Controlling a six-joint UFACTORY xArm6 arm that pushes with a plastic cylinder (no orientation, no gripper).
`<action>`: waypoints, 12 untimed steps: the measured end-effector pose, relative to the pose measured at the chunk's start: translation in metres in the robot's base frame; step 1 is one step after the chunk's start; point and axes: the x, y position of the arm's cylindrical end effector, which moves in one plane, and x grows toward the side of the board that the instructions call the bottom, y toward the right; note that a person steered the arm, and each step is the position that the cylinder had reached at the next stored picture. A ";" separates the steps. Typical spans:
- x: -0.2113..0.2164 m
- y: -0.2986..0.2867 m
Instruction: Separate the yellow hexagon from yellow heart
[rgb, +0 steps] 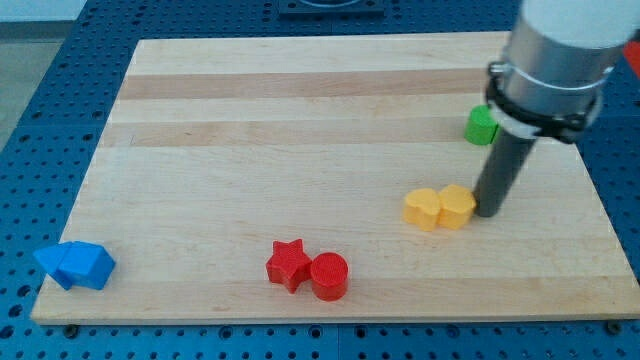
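Tip against the yellow pair

My tip (487, 211), a plain rod without claw, touches yellow hexagon (457, 206) at 3 o'clock; yellow heart (423, 208) abuts at 9 o'clock.

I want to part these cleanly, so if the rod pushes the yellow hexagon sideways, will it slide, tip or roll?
The yellow hexagon looks low and flat-bottomed, so it should slide, not tip or roll. It appears to touch the yellow heart on the view's left, so a leftward push from my tip, just on its right, would likely carry both. The wooden board looks smooth, so probably little drag.
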 end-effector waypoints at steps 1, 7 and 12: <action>-0.001 -0.042; -0.063 -0.124; -0.007 -0.125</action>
